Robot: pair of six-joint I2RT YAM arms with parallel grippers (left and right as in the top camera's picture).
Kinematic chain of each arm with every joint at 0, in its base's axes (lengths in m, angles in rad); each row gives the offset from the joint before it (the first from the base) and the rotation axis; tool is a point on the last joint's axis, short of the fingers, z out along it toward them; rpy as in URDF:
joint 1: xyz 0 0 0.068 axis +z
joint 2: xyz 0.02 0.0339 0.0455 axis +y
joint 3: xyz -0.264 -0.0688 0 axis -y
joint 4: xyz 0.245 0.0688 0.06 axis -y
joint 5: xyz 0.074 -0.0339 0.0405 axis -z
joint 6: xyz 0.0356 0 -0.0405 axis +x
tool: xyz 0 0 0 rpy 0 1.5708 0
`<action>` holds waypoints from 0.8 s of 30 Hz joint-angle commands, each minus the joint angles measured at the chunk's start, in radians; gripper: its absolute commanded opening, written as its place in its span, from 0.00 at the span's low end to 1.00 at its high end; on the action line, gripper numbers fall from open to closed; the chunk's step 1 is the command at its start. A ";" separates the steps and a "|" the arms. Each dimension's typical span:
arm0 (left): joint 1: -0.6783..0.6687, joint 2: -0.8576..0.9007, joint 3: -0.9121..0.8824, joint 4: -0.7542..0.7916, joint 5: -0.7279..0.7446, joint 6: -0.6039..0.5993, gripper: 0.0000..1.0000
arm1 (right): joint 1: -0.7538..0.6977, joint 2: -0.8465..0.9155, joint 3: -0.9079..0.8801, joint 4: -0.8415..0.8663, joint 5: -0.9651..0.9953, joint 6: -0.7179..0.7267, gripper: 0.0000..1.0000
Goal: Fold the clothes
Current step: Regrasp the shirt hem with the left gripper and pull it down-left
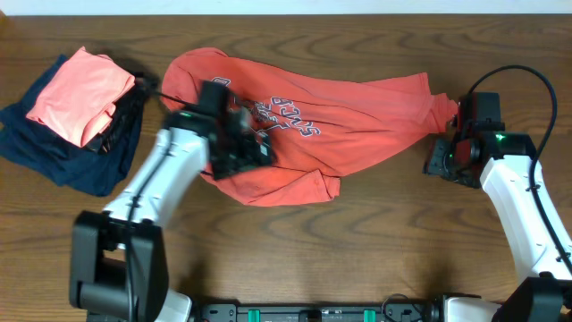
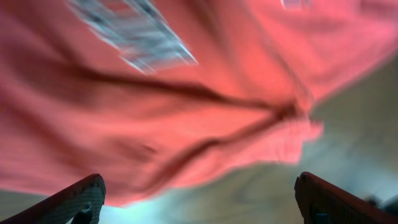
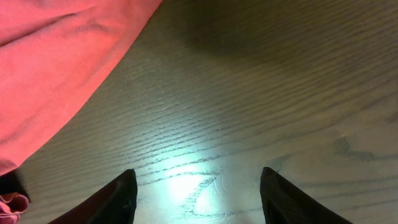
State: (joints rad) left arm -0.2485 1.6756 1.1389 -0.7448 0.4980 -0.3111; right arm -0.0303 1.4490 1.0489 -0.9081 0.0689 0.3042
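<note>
**Overhead view.** The red T-shirt (image 1: pixel 357 116) is lying crumpled and unfolded across the middle of the wooden table (image 1: pixel 384 241), stretching from left of centre to the right side. Its white lettering (image 1: pixel 290 112) is facing up and reading upside down from this camera. The left gripper (image 1: pixel 239 148) is hanging over the shirt's lower left portion, where the fabric is bunching into a hem fold. The right gripper (image 1: pixel 450 152) is sitting at the shirt's far right end, just beside the bunched sleeve. At the table's left edge, close beside the shirt, a salmon-pink folded garment (image 1: pixel 76 85) is resting on top of a navy blue garment (image 1: pixel 45 148).

**Left wrist view.** The picture is blurring. The left gripper's fingers (image 2: pixel 74 199) are standing wide apart at the two lower corners, gripping nothing. The red fabric is filling most of the frame beyond them, with a dark crease running across it and bare table showing at the right.

**Right wrist view.** The right gripper's fingers (image 3: pixel 118 199) are spread, with only bare wood grain showing between them. The shirt's edge is occupying the upper left corner, clear of both fingers.
</note>
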 commanded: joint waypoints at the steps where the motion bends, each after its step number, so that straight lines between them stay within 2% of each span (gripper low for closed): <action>1: -0.112 0.004 -0.055 0.015 -0.027 -0.166 0.98 | -0.010 -0.007 0.018 -0.005 0.013 0.013 0.62; 5: -0.191 0.004 -0.124 0.056 -0.136 -0.373 0.98 | -0.010 -0.007 0.018 -0.020 0.013 0.013 0.62; 9: -0.216 0.004 -0.192 0.145 -0.158 -0.507 0.98 | -0.010 -0.007 0.018 -0.026 0.013 0.009 0.64; 13: -0.216 0.004 -0.251 0.216 -0.239 -0.640 0.98 | -0.010 -0.007 0.018 -0.027 0.014 0.005 0.65; 20: -0.216 0.004 -0.272 0.265 -0.320 -0.706 0.99 | -0.010 -0.007 0.017 -0.027 0.014 0.001 0.67; 24: -0.229 0.005 -0.275 0.265 -0.320 -0.724 0.83 | -0.010 -0.007 0.017 -0.028 0.013 0.001 0.67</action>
State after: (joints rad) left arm -0.4675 1.6730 0.8814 -0.4740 0.2241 -0.9981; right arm -0.0303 1.4490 1.0489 -0.9321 0.0685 0.3038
